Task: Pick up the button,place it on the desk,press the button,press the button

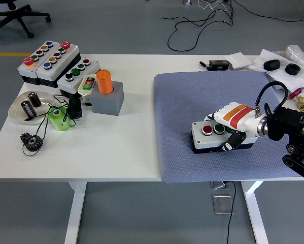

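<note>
We see a white table [131, 147] with a blue-grey mat [187, 101] over its right half. On the mat's near right part sits a small button box [208, 137], white on top with a red and a green button. The robot's right hand [232, 128] comes in from the right and wraps around the box's right end, fingers over the far side, thumb on the near side. More button boxes [53, 63] and an orange cylinder [104, 81] sit far left.
</note>
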